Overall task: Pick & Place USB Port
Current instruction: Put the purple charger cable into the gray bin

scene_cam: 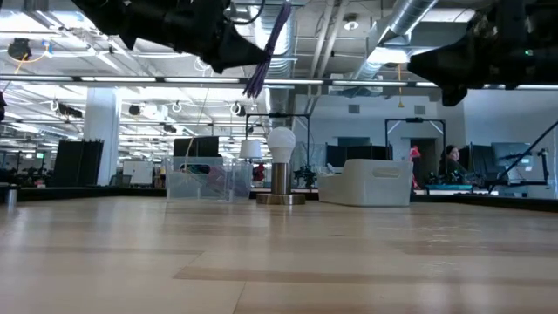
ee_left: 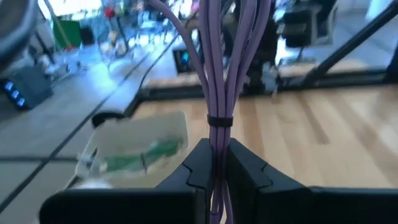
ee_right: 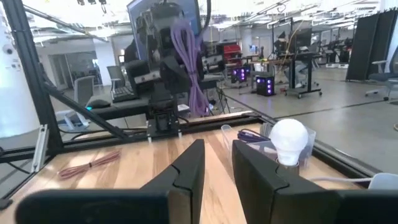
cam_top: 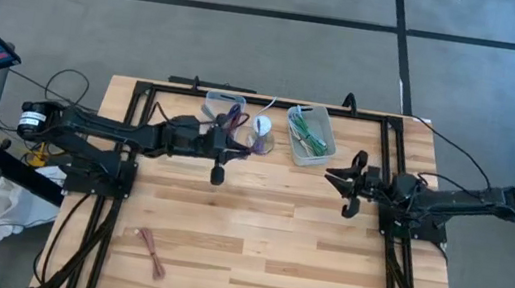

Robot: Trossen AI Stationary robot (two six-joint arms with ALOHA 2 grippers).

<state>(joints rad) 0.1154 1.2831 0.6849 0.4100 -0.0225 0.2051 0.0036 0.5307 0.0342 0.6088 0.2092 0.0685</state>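
Item: purple cable bundle (ee_left: 230,74), clamped in my left gripper (ee_left: 214,171), aloft over the surface (cam_top: 275,237). Right gripper (ee_right: 217,165): apart, moving. Risk, I judge: loose loops snagging the lamp (cam_top: 262,128) just beside.

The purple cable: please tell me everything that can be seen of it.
The purple cable is a bundle of thin, glossy, plastic-looking strands, folded into loops and bound by a dark tie. The left gripper is shut on it just below the tie, holding it in the air above the table, near the clear bin and the lamp. In the low view its loops hang down. Only the fingers touch it.
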